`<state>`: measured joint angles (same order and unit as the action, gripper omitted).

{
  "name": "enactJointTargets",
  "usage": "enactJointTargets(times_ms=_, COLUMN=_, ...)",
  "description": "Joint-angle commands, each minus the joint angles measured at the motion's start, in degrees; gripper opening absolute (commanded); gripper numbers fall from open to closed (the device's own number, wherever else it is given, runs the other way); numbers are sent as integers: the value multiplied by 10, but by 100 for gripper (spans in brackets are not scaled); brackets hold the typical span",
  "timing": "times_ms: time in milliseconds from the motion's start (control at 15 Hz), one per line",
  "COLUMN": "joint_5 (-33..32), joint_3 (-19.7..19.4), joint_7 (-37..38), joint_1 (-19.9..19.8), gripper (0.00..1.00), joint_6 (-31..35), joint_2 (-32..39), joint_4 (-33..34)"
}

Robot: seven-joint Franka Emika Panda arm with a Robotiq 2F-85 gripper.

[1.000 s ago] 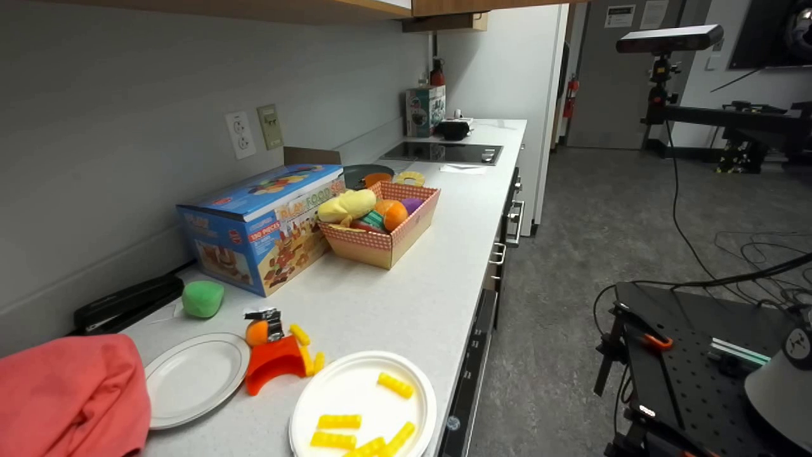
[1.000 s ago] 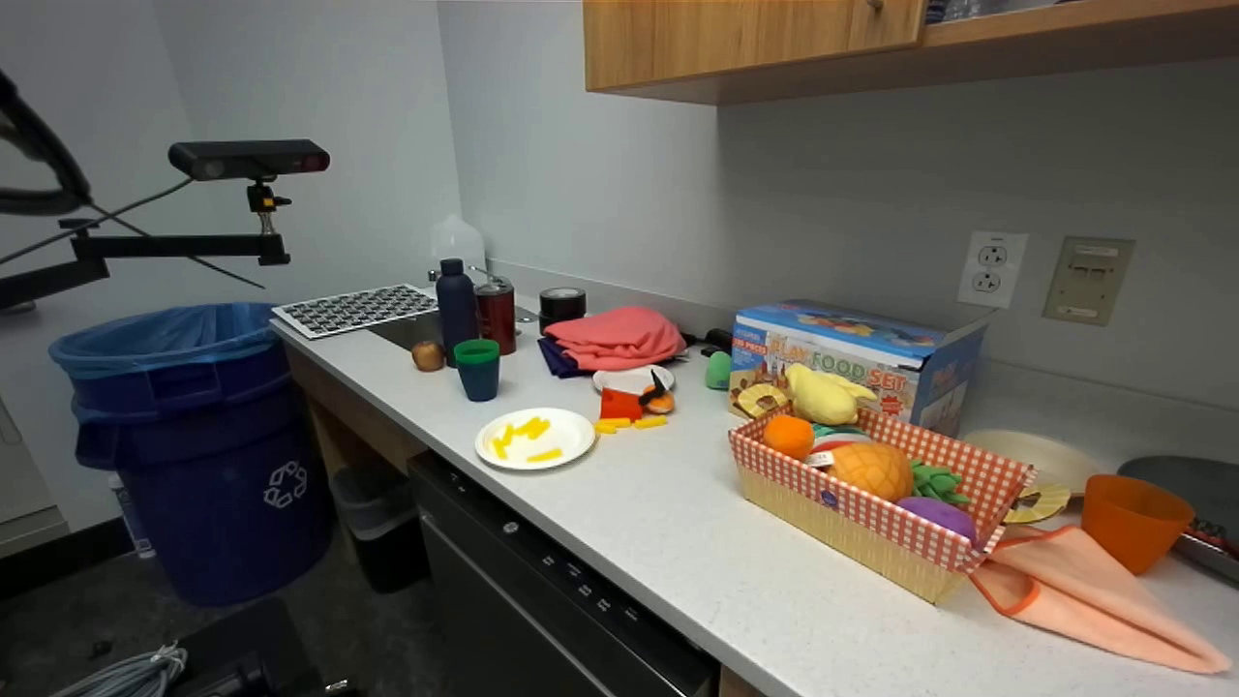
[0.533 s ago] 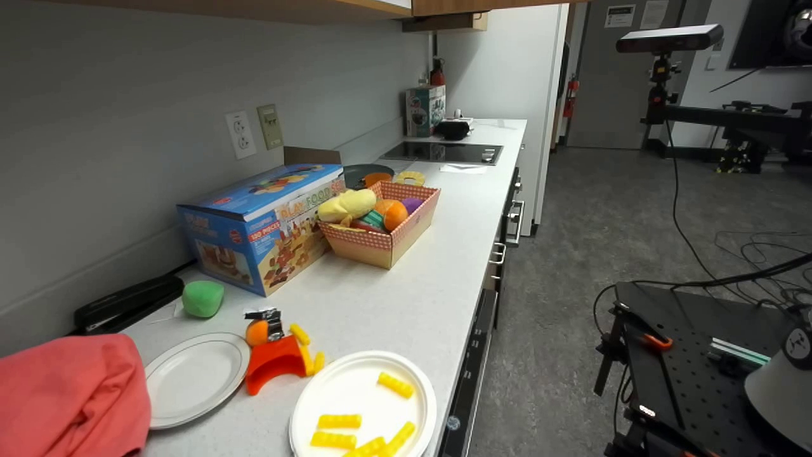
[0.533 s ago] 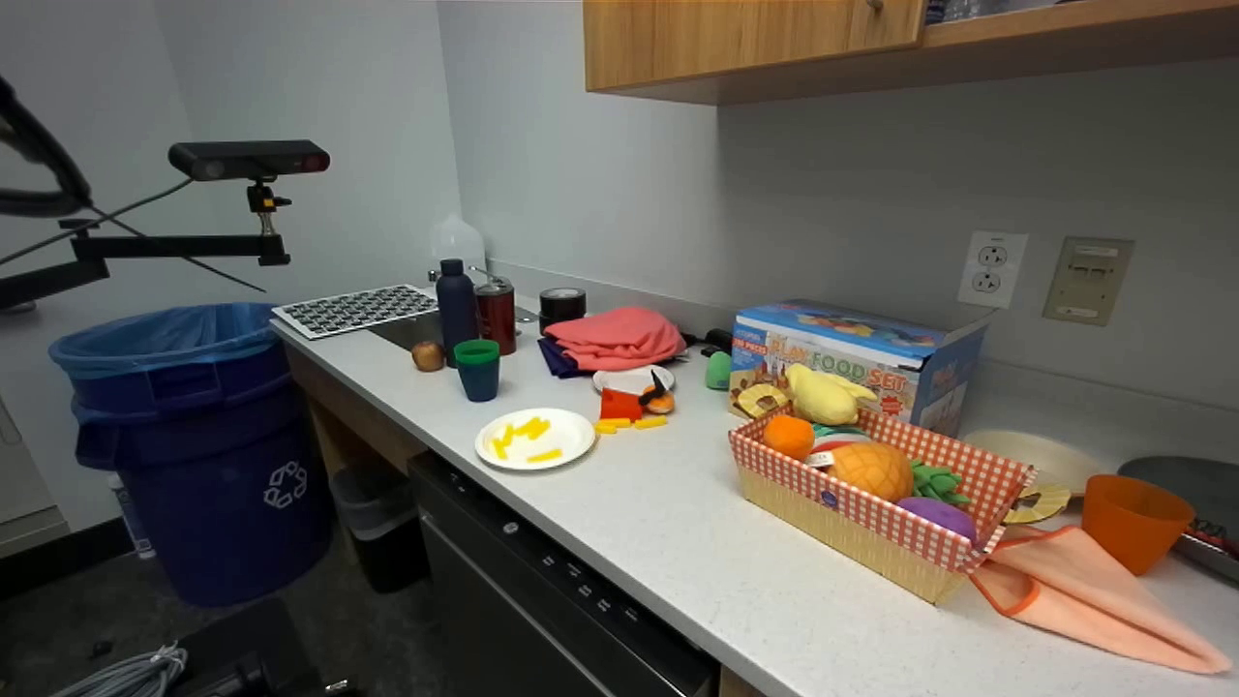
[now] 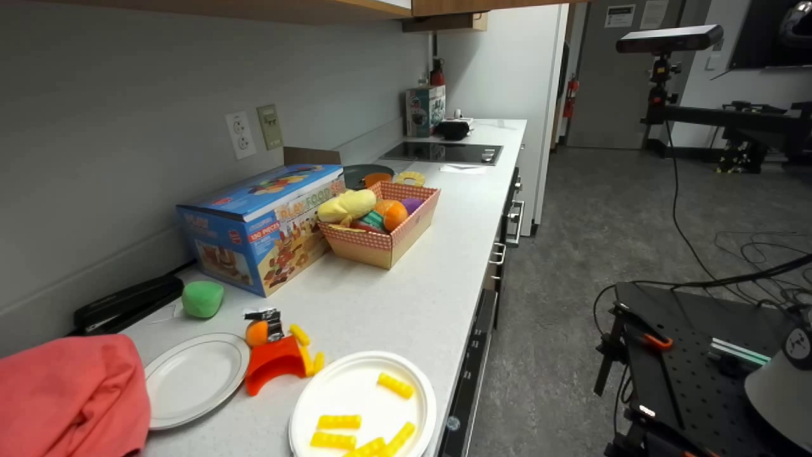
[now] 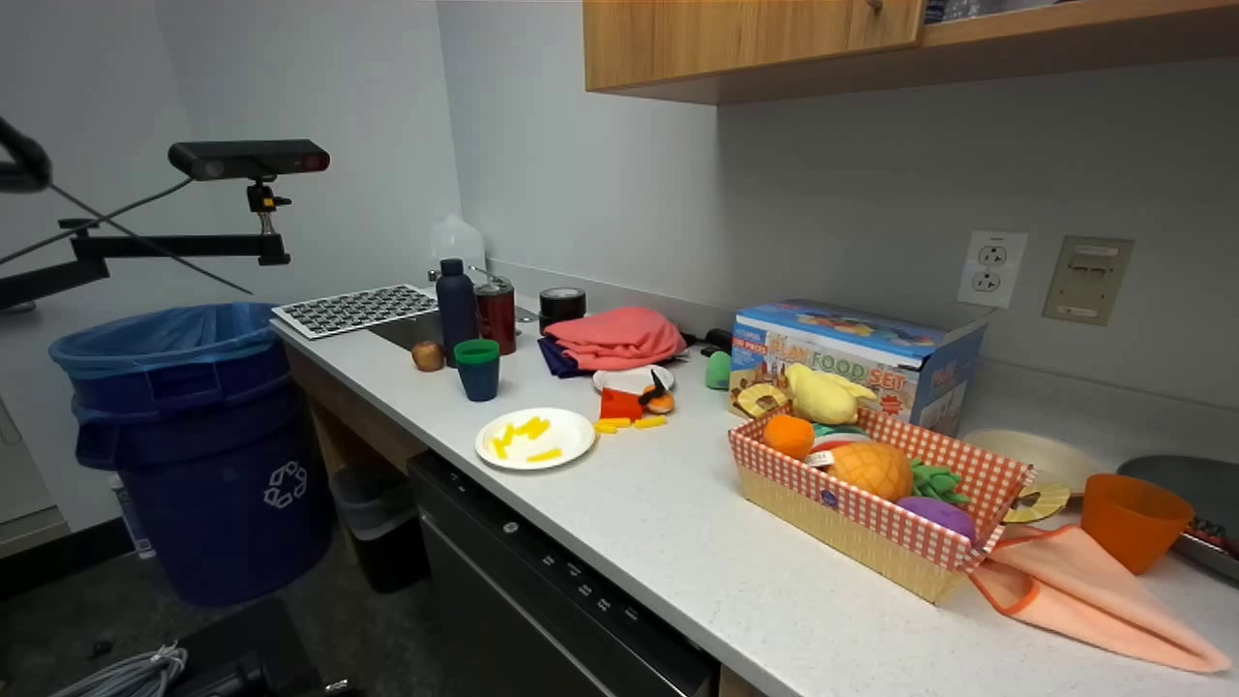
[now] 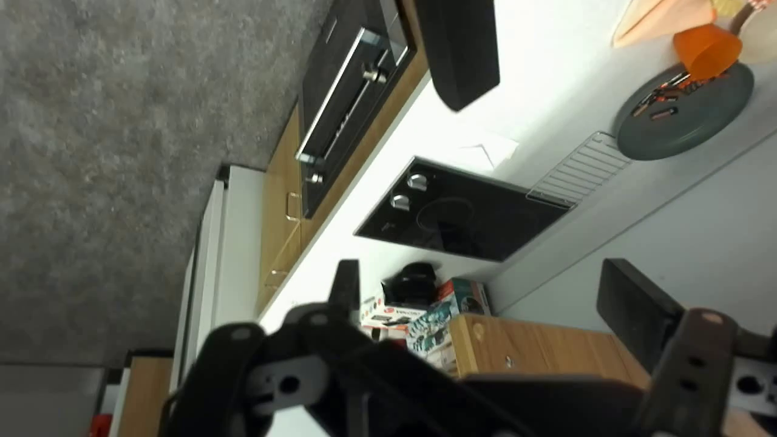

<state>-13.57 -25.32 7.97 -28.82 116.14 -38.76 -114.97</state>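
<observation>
My gripper is open with nothing between its fingers in the wrist view. Past the fingers lie the black cooktop, a teal-and-white box and a wooden cabinet; nothing touches the fingers. The gripper is out of both exterior views. On the counter, in both exterior views, stand a checked basket of toy food, a white plate with several yellow fries, a red fry holder with loose fries beside it, and a blue play-food box.
An orange cup and peach cloth lie beyond the basket. The wrist view shows a grey pan, a wire rack and a dark bar. Camera stands and upper cabinets overhang.
A dark curved piece at the left edge of an exterior view has shifted down and left, and its thin cable with it. The things on the counter have not moved.
</observation>
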Motion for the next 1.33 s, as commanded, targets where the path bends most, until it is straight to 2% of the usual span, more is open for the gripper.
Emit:
enactJointTargets(times_ms=0, joint_5=6, joint_3=-18, joint_7=-73, joint_1=34, gripper=100, joint_6=45, joint_2=49, joint_4=61)
enactJointTargets(times_ms=133, joint_5=13, joint_3=-20, joint_7=-94, joint_1=45, gripper=100, joint_6=82, joint_2=68, joint_4=76)
enactJointTargets(times_ms=267, joint_5=10, joint_3=-16, joint_7=-85, joint_1=40, gripper=100, joint_6=115, joint_2=87, joint_4=90)
enactJointTargets(times_ms=333, joint_5=8, joint_3=-4, joint_7=-73, joint_1=27, gripper=100, joint_6=95, joint_2=63, joint_4=60)
enactJointTargets(times_ms=733, joint_5=8, joint_3=-4, joint_7=-73, joint_1=26, gripper=100, joint_6=112, joint_2=83, joint_4=76)
enactJointTargets(times_ms=933, joint_5=31, joint_3=-21, joint_7=-78, joint_1=46, gripper=100, joint_6=160, joint_2=121, joint_4=102)
enactJointTargets(times_ms=1267, joint_5=69, joint_3=-36, joint_7=-89, joint_1=56, gripper=100, joint_6=250, joint_2=181, joint_4=127)
